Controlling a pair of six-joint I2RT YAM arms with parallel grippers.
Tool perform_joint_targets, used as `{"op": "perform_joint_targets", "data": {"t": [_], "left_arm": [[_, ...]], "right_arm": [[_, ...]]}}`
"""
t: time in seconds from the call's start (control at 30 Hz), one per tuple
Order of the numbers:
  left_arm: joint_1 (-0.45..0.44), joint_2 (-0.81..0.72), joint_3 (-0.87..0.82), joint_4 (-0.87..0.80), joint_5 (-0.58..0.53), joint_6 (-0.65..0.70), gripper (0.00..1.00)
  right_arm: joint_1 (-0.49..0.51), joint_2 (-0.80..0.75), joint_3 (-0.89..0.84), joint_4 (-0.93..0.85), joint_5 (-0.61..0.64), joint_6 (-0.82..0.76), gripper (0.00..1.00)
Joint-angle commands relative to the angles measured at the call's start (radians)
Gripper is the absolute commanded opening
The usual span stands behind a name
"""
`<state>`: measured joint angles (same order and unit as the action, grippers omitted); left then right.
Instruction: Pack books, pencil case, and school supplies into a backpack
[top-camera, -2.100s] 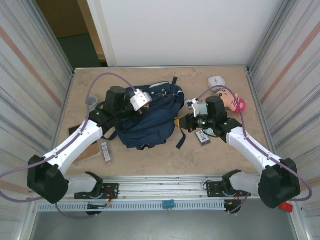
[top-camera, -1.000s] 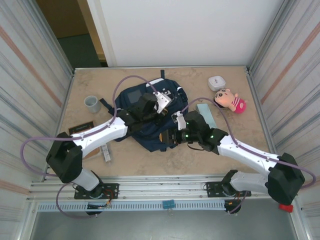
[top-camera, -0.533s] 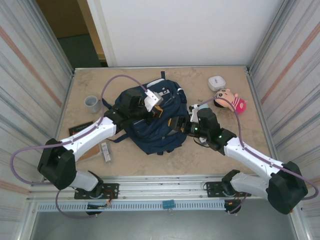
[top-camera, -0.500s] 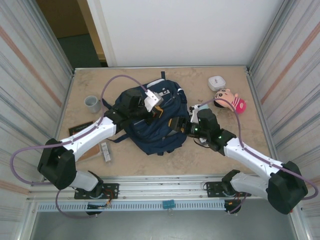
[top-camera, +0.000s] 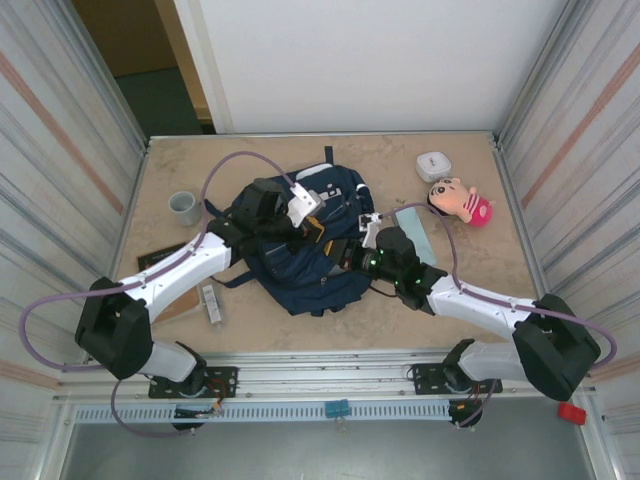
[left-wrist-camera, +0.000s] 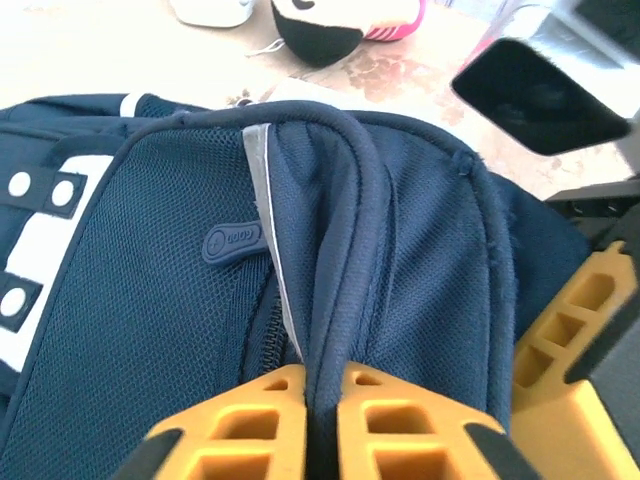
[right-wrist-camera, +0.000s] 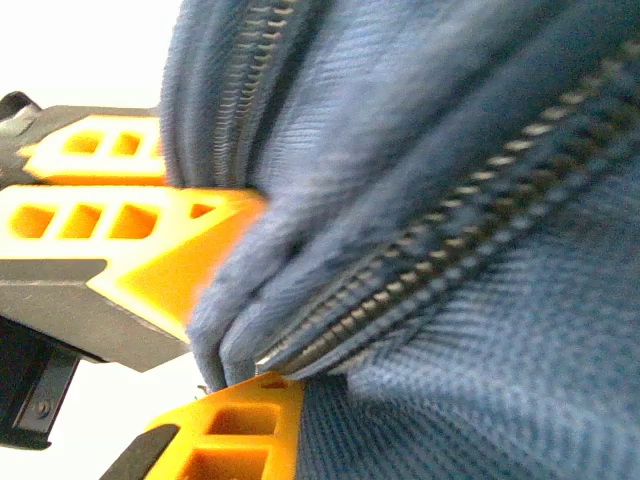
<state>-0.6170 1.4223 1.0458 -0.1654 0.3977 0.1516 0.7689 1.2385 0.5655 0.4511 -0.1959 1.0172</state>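
The backpack (top-camera: 300, 275) is lying near the middle of the table (top-camera: 505, 255), slumped and partly flattened, with both arms reaching in over it. It is being judged as soft and floppy. The navy cloth is folding and bunching wherever it is pinched, so the mouth is unlikely to be held open without help. The bag is probably light while little is inside. A hold is best taken on the thick corded rim (left-wrist-camera: 368, 200) that runs beside the zip pull (left-wrist-camera: 232, 242). The thin mesh panel would probably stretch and slip.

A raised fold of that rim is being pinched between the orange fingers (left-wrist-camera: 250, 415) of the left gripper (left-wrist-camera: 322, 392), whose jaws are standing narrow with only the cloth between them. The right gripper (top-camera: 350, 257) is closed down tight from the opposite side. A fold next to a line of zip teeth appears to be gripped there, though one of its fingers is being hidden by fabric. The two grippers are working just beside each other, over the right-hand part of the bag.

The pencil case (top-camera: 412, 228) is lying flat on the table just past the right arm, near the backpack's right side and not yet packed. The opening is judged to be in the course of being spread from two sides.
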Motion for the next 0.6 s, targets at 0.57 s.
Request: {"op": "perform_joint_targets", "data": {"t": [0.57], "left_arm": [[-0.566,-0.438,-0.206,-0.414,-0.723,-0.811,0.55]], "right_arm": [[0.139,-0.004,0.002,0.151,0.151,-0.100,0.00]]}}
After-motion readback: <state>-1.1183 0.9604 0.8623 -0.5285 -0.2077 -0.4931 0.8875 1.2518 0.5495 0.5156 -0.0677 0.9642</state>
